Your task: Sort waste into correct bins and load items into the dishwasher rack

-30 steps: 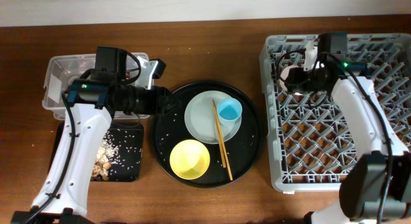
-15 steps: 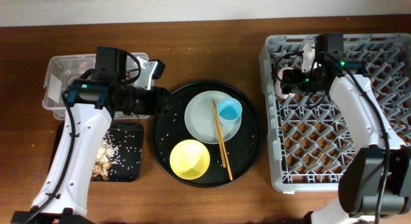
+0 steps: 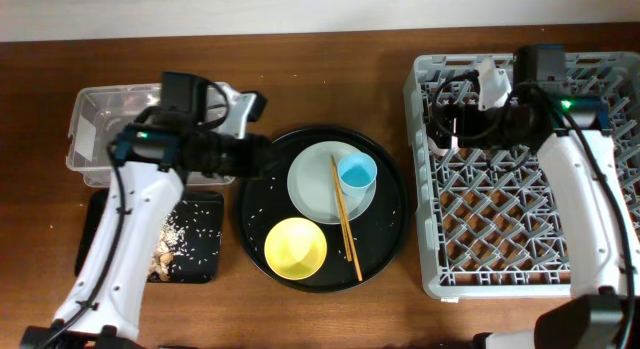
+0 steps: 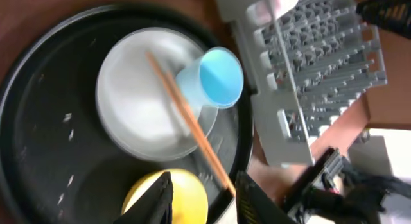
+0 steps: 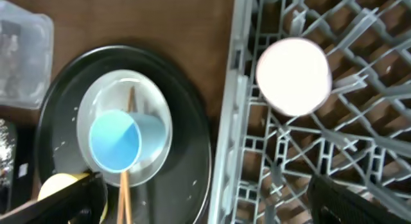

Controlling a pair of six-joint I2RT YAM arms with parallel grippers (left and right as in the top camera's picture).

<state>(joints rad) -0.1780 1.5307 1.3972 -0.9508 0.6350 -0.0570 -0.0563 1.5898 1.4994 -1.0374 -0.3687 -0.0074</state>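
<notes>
My left gripper [image 3: 255, 154] is open and empty at the left rim of the round black tray; in the left wrist view its fingers [image 4: 204, 198] hang over the yellow bowl [image 4: 189, 192]. The blue cup [image 3: 357, 173] lies on the pale plate [image 3: 315, 184] with the chopsticks [image 3: 346, 219] across it. My right gripper [image 3: 450, 124] is wide open [image 5: 212, 205] over the rack's [image 3: 520, 239] left side. The pink cup [image 5: 293, 75] stands in the rack, apart from the fingers. Tissue and wrapper are not discernible.
The clear tub [image 3: 95, 129] stands at the back left. The shallow black tray [image 3: 200, 264] in front of it holds food scraps [image 3: 165, 244]. The round black tray [image 3: 390, 239], with scattered rice grains, sits between the bins and the rack.
My right arm has drawn back to the right, away from the pink cup left in the rack. My left gripper has shifted slightly right toward the round tray.
</notes>
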